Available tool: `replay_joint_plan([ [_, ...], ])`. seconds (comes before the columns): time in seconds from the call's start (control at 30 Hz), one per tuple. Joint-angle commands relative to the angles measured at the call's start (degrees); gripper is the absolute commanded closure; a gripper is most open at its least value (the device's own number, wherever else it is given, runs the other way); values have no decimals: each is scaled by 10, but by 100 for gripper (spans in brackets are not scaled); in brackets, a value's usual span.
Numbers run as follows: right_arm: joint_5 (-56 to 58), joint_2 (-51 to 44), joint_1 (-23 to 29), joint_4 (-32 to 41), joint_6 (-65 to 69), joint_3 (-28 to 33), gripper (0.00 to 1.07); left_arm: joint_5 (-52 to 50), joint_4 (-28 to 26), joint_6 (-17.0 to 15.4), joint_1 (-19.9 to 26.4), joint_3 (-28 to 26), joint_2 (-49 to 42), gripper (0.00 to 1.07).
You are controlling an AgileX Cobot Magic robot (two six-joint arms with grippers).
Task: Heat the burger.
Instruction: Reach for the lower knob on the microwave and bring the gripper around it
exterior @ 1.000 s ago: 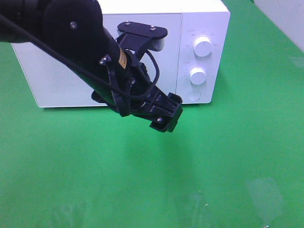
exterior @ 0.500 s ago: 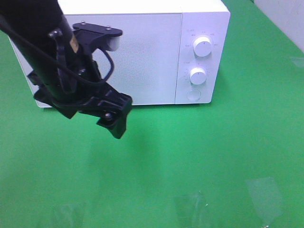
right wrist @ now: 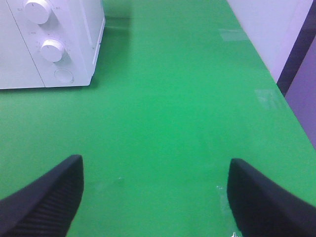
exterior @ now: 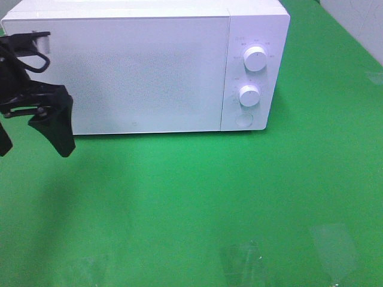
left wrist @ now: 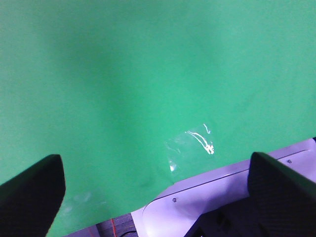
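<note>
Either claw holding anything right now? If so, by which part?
Nothing is held. The left claw and the right claw both stand open, with only bare green tabletop between their fingers.

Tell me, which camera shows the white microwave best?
The exterior high view: almost the whole front of the microwave shows, with its closed door and both knobs. The right wrist view catches only its control-panel end. The left wrist view shows just green table, no microwave.
</note>
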Motion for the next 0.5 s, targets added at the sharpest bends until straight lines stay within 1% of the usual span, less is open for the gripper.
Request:
replay_joint_plan([
  [0.03, -3, -15, -2, 1, -2, 0, 31, 36, -9, 11, 28, -2, -7, 12],
  [0.07, -3, -15, -2, 1, -2, 0, 31, 45, -8, 14, 48, 1, -16, 12],
  [0.1, -3, -15, -2, 1, -2, 0, 31, 45, -8, 14, 48, 1, -16, 12],
  [0.17, -3, -15, -2, 1, -2, 0, 31, 42, -6, 14, 90, 25, -58, 12],
  [0.2, -3, -15, -2, 1, -2, 0, 31, 42, -6, 14, 90, 25, -58, 12],
  [0.23, -3, -15, -2, 1, -2, 0, 31, 45, -7, 14, 113, 44, -83, 12],
  [0.27, -3, -15, -2, 1, -2, 0, 31, 45, -7, 14, 113, 44, -83, 12],
  [0.3, -3, -15, -2, 1, -2, 0, 31, 46, -6, 14, 126, 57, -99, 12],
  [0.33, -3, -15, -2, 1, -2, 0, 31, 48, -6, 20, 153, 80, -130, 12],
  [0.37, -3, -15, -2, 1, -2, 0, 31, 48, -6, 20, 153, 80, -130, 12],
  [0.4, -3, -15, -2, 1, -2, 0, 31, 44, -6, 21, 174, 106, -162, 12],
  [0.43, -3, -15, -2, 1, -2, 0, 31, 44, -6, 21, 174, 106, -162, 12],
  [0.5, -3, -15, -2, 1, -2, 0, 31, 31, -5, 21, 195, 136, -213, 12],
])
